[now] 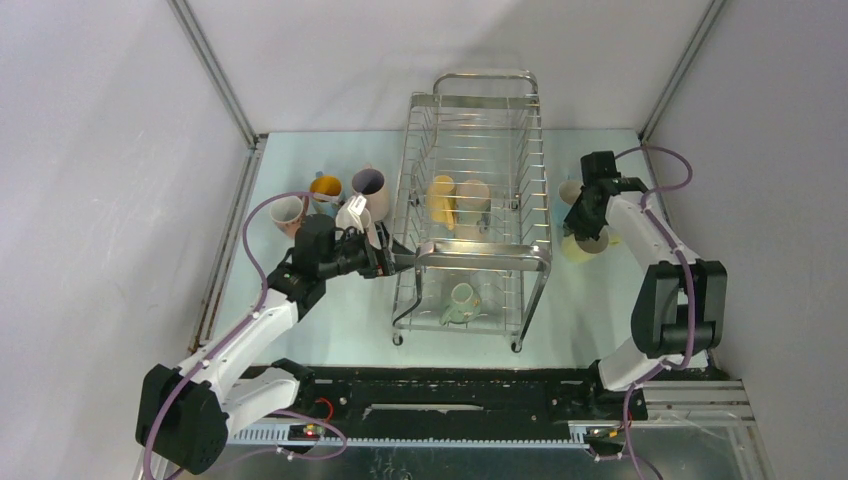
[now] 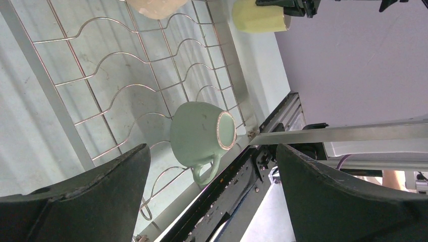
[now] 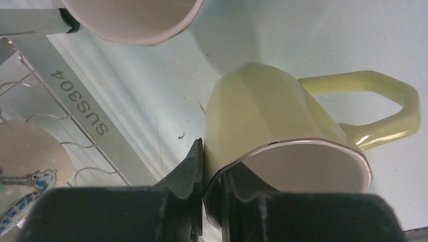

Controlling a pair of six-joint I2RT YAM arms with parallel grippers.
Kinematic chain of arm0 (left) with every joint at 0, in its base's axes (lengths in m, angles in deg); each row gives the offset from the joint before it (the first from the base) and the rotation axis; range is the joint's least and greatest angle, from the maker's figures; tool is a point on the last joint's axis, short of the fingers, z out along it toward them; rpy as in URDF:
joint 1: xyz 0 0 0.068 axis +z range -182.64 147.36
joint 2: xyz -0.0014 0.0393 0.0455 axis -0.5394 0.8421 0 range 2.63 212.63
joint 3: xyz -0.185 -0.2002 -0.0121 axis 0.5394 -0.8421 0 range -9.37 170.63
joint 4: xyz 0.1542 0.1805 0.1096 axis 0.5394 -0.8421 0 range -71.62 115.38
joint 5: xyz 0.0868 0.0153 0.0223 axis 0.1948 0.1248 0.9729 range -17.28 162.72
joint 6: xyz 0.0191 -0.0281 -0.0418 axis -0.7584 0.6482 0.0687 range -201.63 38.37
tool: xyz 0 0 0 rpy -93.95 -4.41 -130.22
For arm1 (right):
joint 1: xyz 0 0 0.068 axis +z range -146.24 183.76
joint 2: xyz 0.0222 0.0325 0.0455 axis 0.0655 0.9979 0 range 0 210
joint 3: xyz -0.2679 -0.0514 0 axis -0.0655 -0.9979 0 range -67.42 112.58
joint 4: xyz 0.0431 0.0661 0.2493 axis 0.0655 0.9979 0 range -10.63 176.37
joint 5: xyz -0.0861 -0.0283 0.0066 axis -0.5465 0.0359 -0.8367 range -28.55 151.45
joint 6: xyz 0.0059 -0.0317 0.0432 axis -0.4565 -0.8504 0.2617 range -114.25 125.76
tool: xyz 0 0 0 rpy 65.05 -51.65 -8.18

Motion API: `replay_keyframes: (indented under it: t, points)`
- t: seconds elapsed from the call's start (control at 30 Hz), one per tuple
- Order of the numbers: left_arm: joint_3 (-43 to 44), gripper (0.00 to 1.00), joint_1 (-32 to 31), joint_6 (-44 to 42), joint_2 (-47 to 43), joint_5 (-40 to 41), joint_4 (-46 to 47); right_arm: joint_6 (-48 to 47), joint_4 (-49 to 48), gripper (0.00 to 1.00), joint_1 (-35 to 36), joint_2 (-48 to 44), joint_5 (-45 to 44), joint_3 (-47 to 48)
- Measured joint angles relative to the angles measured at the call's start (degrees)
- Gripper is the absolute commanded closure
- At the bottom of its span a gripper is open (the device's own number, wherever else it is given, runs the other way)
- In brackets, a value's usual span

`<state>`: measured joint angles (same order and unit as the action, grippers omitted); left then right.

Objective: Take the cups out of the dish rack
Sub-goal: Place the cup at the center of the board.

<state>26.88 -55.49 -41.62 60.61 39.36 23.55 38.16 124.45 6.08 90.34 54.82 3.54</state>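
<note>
- Wide open and empty at the left pincer [image 2: 212,149], poked in under the top tier of the rack [image 1: 485,253] from its left side.
- Dead ahead of it, centred in the gap: green mug [image 2: 199,133], upside down on the lower-tier wires, not touched yet.
- Long axis straight across the gap, base toward one finger and mouth toward the other, handle pointing at the rack's near edge. Probably means closing end to end on base and rim unless rolling the wrist first, just my guess.
- Clearly the left arm's job, being way nearer. Stretched low and almost level from its base, forearm angled in toward the rack.
- Over on the other side: right pincer [image 3: 212,162] clamped on the wall of the yellow mug [image 3: 262,106], one finger inside the rim and one outside, handle sticking away from the rack.
- Just beside the rack's right side, low over the tabletop [image 1: 340,320]. Can't tell if set down or hanging just above.
- Right arm folded at the elbow, wrist pointing down.
- Also two lower-tier mugs [image 1: 442,200] waiting, plus a bunch of cups [image 1: 325,190] standing left of the rack.
</note>
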Motion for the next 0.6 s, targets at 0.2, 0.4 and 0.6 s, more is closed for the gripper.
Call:
replay_keyframes:
  t: [0.2,0.4,0.6]
  points:
    - [0.00,0.00,0.00,0.00,0.00,-0.04,0.02,-0.85,0.42,0.98,0.00,4.04,0.04,1.01]
    - [0.00,0.00,0.00,0.02,0.04,-0.04,0.00,-1.68,0.76,0.77,0.11,5.81,0.04,1.44]
    - [0.00,0.00,-0.02,0.00,0.04,-0.02,0.00,-2.56,0.48,0.61,0.59,6.25,0.15,2.27]
